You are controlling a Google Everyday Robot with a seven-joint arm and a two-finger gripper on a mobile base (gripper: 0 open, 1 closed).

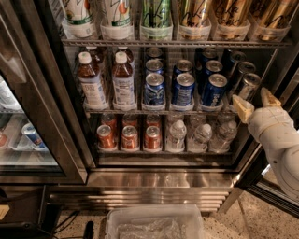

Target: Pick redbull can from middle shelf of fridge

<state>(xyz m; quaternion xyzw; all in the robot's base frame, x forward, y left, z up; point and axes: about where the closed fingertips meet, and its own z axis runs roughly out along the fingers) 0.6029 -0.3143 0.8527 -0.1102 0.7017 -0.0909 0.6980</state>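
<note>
I judge the task to be in its approach: nothing is lifted yet. My gripper [256, 103] sits at the right edge of the frame, level with the middle shelf [154, 112], fingers spread wide and holding nothing. The redbull can [247, 87] stands upright at the right end of that shelf, at the front of its row, just above and beyond the gap between my fingers. I cannot tell whether either finger touches it. What is left, as I read it, is to push in around the can, close, then draw it out past the front rail.

The blue cans [183, 88] stand just left of the target, so I would keep the left finger from nudging the nearest one. Further left on the same tier are two brown bottles [91, 81].

The fridge [159, 179] is open to me, with tall cans [156, 14] on the tier above and red cans [129, 137] and clear bottles [176, 135] below. A second cooler [23, 135] shows at the left edge behind glass. A clear plastic bin [154, 221] sits at the bottom centre on a speckled floor [261, 219].
</note>
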